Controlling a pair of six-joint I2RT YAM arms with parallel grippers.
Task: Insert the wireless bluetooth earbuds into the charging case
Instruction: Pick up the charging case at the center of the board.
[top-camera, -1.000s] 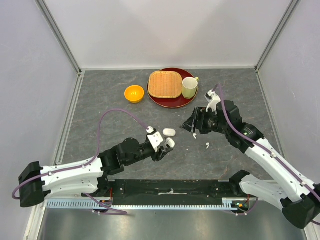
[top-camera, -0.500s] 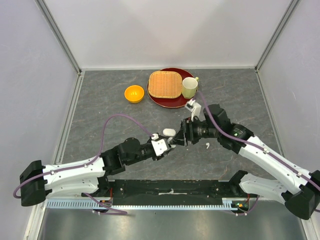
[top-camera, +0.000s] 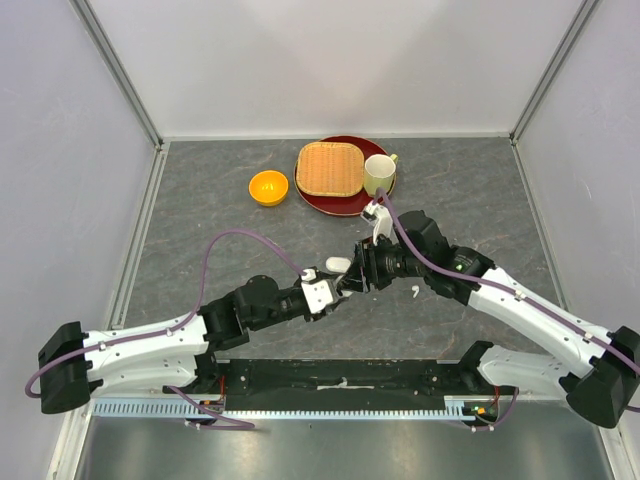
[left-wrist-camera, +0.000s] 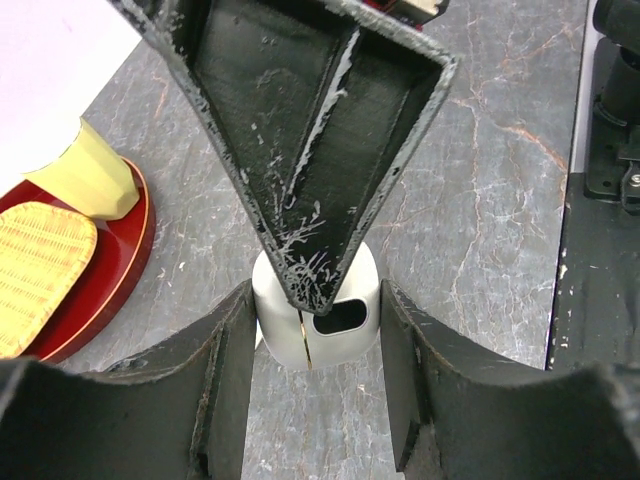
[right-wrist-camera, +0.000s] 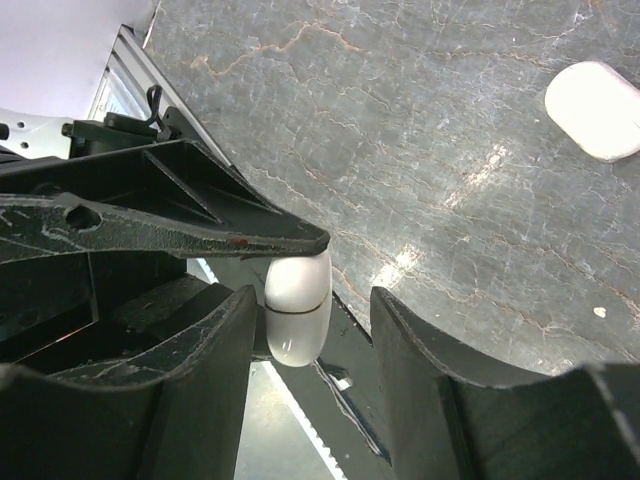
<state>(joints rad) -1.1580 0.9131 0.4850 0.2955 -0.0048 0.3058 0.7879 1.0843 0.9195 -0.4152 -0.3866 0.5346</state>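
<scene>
Watching left claw (top-camera: 338, 288) clamped on the charging case (left-wrist-camera: 318, 325). Right claw (right-wrist-camera: 312, 298) hangs spread, one finger tip at the case mouth. I judge a push there could twist the case loose. One earbud (top-camera: 414, 292) lies on the bench (top-camera: 200, 220) nearby.

I find no text, number or brand that I can read, not even on the white charging case (left-wrist-camera: 325, 348).
</scene>
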